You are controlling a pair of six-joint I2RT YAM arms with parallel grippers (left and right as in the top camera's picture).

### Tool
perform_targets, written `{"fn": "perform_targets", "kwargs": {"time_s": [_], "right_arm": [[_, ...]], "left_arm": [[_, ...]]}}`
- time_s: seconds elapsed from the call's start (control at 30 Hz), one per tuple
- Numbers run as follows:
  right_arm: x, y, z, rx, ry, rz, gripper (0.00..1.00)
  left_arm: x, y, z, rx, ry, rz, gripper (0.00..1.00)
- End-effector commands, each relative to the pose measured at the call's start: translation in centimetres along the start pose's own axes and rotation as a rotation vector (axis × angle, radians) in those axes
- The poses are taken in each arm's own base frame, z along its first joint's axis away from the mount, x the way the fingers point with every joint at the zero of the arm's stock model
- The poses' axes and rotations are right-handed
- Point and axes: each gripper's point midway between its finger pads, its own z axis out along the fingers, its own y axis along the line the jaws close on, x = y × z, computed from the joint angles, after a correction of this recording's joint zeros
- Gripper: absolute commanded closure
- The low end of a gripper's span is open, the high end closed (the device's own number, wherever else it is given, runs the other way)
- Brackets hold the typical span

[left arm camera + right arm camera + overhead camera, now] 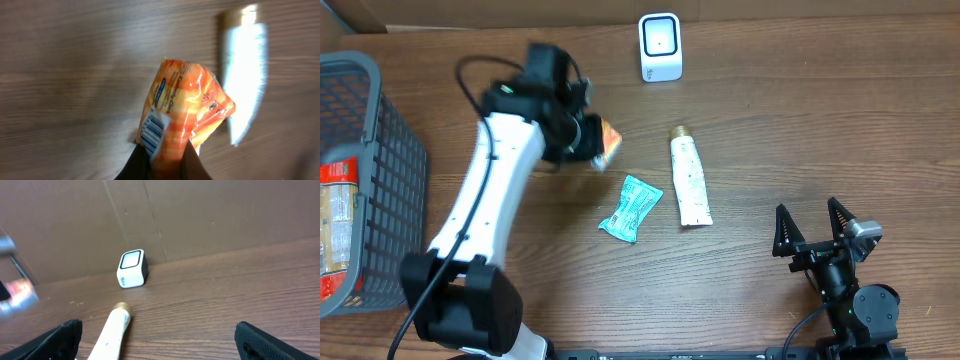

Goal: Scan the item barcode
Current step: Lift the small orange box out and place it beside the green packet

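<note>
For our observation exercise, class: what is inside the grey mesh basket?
Inside the basket lie pale packets with red labels. How many, and what lies beneath them, cannot be seen: the picture edge cuts them off.

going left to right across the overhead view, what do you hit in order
basket → orange packet held in the left gripper → teal packet → tube → right gripper, jaws open. The scanner at the back overlaps teal packet and tube, so it is left out.
</note>
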Motion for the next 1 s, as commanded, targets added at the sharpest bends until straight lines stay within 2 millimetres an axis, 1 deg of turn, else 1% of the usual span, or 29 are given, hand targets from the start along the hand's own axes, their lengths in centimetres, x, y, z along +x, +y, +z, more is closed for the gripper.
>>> {"fn": "perform_targets", "kwargs": {"time_s": [0.0,0.1,0.2,0.27,0.3,0.33,0.37,0.47,0.53,0.6,0.63,0.7,0.73,0.8,0.9,0.93,0.97], "right_arm": [[0.3,-0.1,0.0,0.001,0.000,-0.001,0.00],[0.3,-0.1,0.0,0.001,0.000,-0.001,0.00],[0.3,-0.1,0.0,0.001,0.000,-0.001,0.00],[0.3,-0.1,0.0,0.001,0.000,0.000,0.00],[0.3,-0.1,0.0,0.001,0.000,-0.001,0.00],[0.3,-0.1,0.0,0.001,0.000,-0.001,0.00],[0.3,-0.1,0.0,0.001,0.000,0.000,0.00],[0.3,-0.1,0.0,0.001,0.000,-0.001,0.00],[0.3,-0.1,0.0,0.001,0.000,-0.001,0.00],[0.3,-0.1,0.0,0.001,0.000,-0.001,0.00],[0.3,-0.1,0.0,0.001,0.000,0.000,0.00],[0.3,-0.1,0.0,0.001,0.000,0.000,0.00],[0.3,-0.1,0.0,0.001,0.000,-0.001,0.00],[0.3,-0.1,0.0,0.001,0.000,-0.001,0.00],[0.3,-0.1,0.0,0.001,0.000,0.000,0.00],[0.3,-0.1,0.0,0.001,0.000,0.000,0.00],[0.3,-0.1,0.0,0.001,0.000,-0.001,0.00]], "left_arm": [[2.3,2.7,3.4,-0.119,0.031,-0.124,0.96],[4.0,3.9,6.0,-0.128,0.053,-0.162,0.96],[5.6,4.8,7.7,-0.132,0.076,-0.179,0.95],[6.6,5.0,8.7,-0.122,0.092,-0.179,0.91],[7.0,5.1,9.0,-0.124,0.098,-0.179,0.77],[7.4,5.3,9.3,-0.127,0.104,-0.180,0.68],[7.5,5.3,9.4,-0.127,0.107,-0.181,0.62],[7.6,5.4,9.4,-0.128,0.108,-0.181,0.40],[7.4,5.4,9.4,-0.126,0.103,-0.176,0.29],[7.0,5.4,9.1,-0.123,0.096,-0.157,0.23],[6.6,5.3,8.8,-0.122,0.092,-0.151,0.22],[5.4,5.2,7.6,-0.118,0.075,-0.139,0.21],[4.6,5.0,6.9,-0.115,0.062,-0.128,0.22],[2.6,4.6,4.7,-0.110,0.024,-0.102,0.22],[-0.8,4.1,-0.2,-0.099,-0.060,-0.099,0.20],[-2.0,4.0,-2.4,-0.094,-0.100,-0.109,0.20],[-2.9,3.9,-4.2,-0.090,-0.132,-0.117,0.19]]}}
